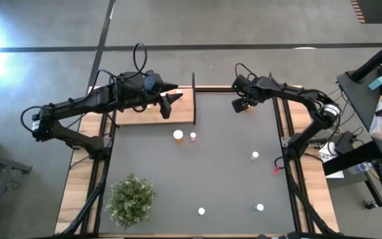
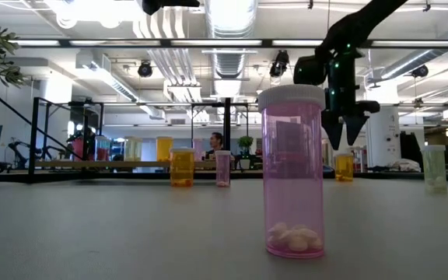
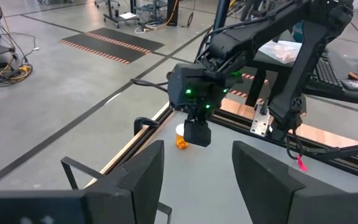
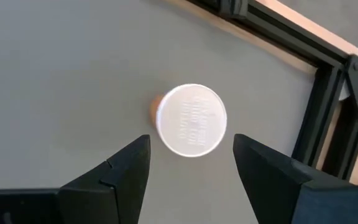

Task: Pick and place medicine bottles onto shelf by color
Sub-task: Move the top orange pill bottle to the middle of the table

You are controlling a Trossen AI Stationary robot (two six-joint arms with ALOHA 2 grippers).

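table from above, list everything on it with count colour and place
medicine bottles: six white caps; an orange one and a pink one near the shelf, an orange one under the right gripper, three more toward the right and near edge
shelf: one, light wood, far left
plant: one, green, near left corner
left gripper: open, over the shelf
right gripper: open, above the far orange bottle
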